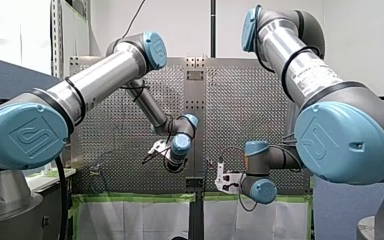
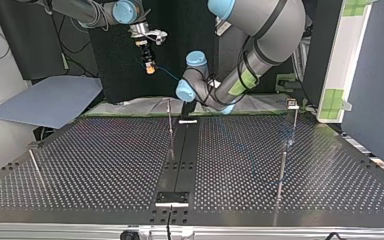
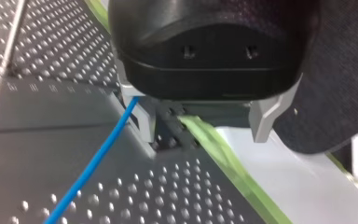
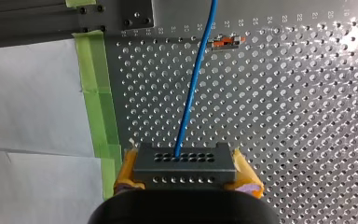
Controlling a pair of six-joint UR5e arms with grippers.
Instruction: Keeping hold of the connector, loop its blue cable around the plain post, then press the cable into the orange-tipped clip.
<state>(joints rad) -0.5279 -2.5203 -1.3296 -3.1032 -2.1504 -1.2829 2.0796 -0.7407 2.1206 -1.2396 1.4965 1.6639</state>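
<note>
Right wrist view: connector (image 4: 185,163) clamped in pincer (image 4: 186,173).

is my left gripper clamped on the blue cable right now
No: the left gripper has its fingers apart, and the blue cable runs past the outer side of one finger, not between them.

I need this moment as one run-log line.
right gripper: shut on connector | blue cable: passes beside orange-tipped clip | left gripper: open, cable alongside
</note>
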